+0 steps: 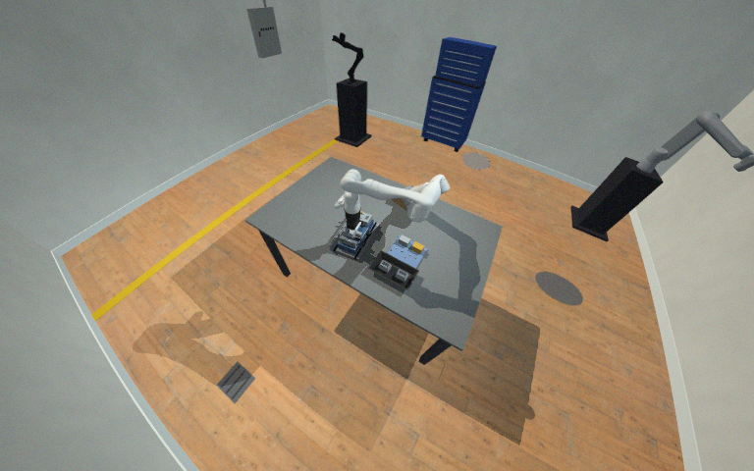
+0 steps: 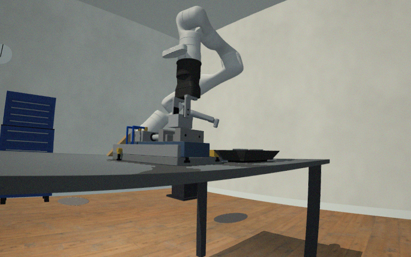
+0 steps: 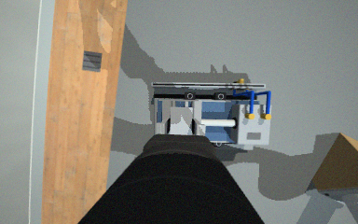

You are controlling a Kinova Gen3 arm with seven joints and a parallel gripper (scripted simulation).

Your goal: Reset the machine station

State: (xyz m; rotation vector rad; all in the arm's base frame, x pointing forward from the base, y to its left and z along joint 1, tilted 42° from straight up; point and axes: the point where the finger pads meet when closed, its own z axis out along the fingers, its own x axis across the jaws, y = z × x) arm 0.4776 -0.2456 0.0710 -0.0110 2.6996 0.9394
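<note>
At centre frame in the exterior view, my gripper (image 2: 182, 112) is clamped on a plain matte gray block (image 2: 180, 120) above the boxy blue-and-gray vise (image 2: 169, 149).

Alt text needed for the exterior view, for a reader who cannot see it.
A white robot arm reaches straight down over a vise on a gray table, its pincer shut on a gray block just above the jaws. A black tray sits to the right, a blue cabinet far left.
</note>
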